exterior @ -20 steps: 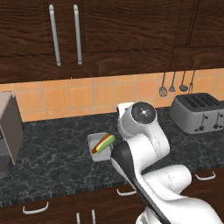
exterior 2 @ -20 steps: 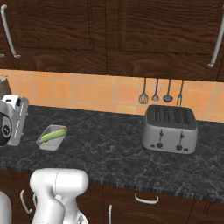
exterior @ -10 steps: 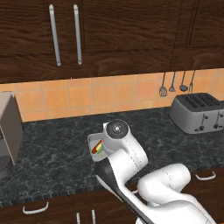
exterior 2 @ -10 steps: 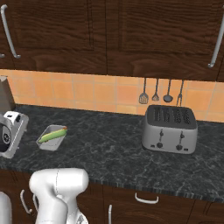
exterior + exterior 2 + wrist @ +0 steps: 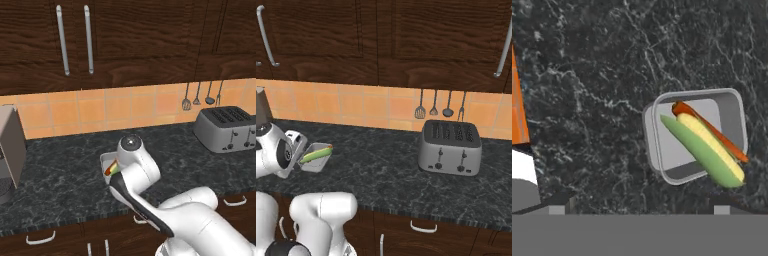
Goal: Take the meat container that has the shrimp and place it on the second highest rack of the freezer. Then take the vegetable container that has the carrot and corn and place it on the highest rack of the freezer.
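Grey and shallow, the tray (image 5: 698, 135) with the corn (image 5: 704, 145) and the carrot (image 5: 712, 130) sits flat on the black worktop (image 5: 602, 60), at about 4 o'clock in the hand view, well off the line of the fingers. In the right base view the tray (image 5: 315, 157) lies just beside the white wrist at the left edge; in the left base view it (image 5: 108, 164) peeks out at 9 o'clock from the arm's wrist. Whether the fingers are spread or pressed together I cannot tell; their tips are not clear at the bottom of the hand view.

My judgement: the step in hand is the approach to this tray. To do it well, centre the hand over one rim first, with the fingers spread to straddle the wall, not the cob, which overhangs the near corner. Come down straight and lift level, since corn and carrot lie loose and could roll out.
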